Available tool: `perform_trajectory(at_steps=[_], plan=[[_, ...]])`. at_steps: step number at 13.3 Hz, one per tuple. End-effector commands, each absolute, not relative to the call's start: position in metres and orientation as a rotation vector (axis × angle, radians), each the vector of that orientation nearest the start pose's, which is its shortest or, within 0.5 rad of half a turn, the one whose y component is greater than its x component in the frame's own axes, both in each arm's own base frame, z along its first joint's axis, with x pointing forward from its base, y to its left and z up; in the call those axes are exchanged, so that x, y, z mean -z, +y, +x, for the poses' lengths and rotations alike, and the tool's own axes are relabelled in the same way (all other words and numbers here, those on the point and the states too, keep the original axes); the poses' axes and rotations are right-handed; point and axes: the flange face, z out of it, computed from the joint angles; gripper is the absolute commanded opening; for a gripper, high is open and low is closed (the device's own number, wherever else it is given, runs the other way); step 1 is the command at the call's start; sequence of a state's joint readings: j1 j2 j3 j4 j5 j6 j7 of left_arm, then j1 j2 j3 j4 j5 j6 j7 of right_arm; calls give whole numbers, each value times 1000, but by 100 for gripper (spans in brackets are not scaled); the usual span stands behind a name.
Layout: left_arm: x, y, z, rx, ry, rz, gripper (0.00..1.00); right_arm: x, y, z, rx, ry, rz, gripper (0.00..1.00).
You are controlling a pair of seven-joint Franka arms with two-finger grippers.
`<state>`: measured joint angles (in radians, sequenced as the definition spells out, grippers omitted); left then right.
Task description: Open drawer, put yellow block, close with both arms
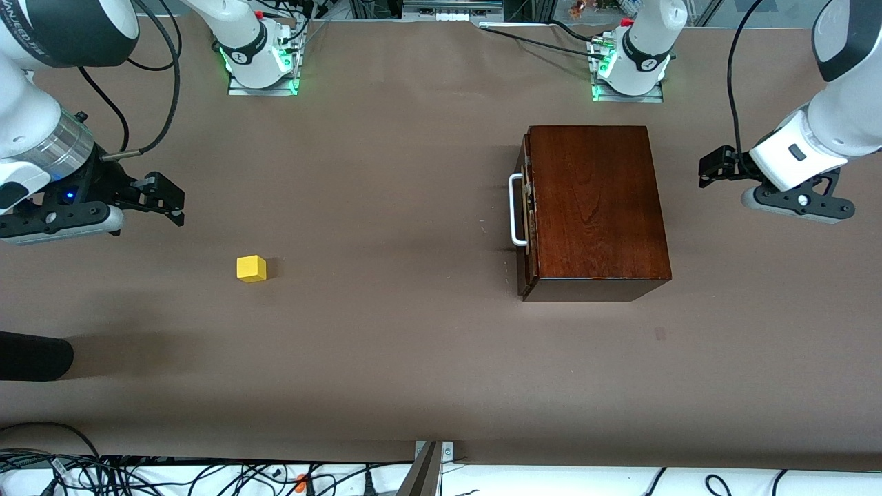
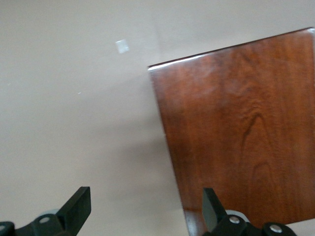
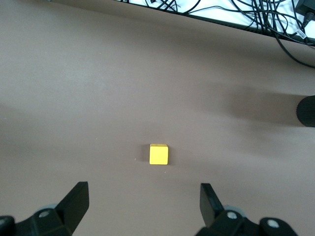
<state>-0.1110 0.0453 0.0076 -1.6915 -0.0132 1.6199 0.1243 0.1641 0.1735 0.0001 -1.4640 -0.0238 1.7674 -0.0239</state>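
Note:
The dark mahogany box (image 1: 592, 207) stands toward the left arm's end of the table. The drawer (image 1: 529, 210) is closed in it, and its white handle (image 1: 515, 210) faces the right arm's end. The yellow block (image 1: 251, 268) lies on the table toward the right arm's end, and also shows in the right wrist view (image 3: 159, 154). My right gripper (image 1: 165, 200) is open and empty above the table beside the block (image 3: 142, 201). My left gripper (image 1: 716, 165) is open and empty, over the table beside the box's closed back side (image 2: 146, 206). The box top (image 2: 241, 132) fills part of the left wrist view.
A black rounded object (image 1: 34, 356) lies at the table's edge at the right arm's end, nearer the camera than the block, and shows in the right wrist view (image 3: 306, 110). Cables (image 1: 138, 475) run along the near edge. The arm bases (image 1: 262, 62) (image 1: 630, 69) stand at the back.

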Motion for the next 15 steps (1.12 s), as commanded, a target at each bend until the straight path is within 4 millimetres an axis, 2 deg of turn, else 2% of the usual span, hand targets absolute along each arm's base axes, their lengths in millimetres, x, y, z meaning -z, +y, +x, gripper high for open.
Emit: perform_trajectory(at_steps=[1,4,7,11,15], plan=[[-552,-118,555,-197,535,-3130,100,-596,104,619,217,-285,-3121,100],[-510,-186,550,-343,671,-3089,100,-596,109,619,220,-297,-3119,100],[-464,-249,551,-450,639,-3083,100,-596,110,618,220,-300,-3120,100],[-419,-328,543,-364,413,-3111,100,-596,107,619,218,-300,-3121,100],[-372,-401,520,-254,300,-3095,100,-595,109,619,218,-295,-3121,100]])
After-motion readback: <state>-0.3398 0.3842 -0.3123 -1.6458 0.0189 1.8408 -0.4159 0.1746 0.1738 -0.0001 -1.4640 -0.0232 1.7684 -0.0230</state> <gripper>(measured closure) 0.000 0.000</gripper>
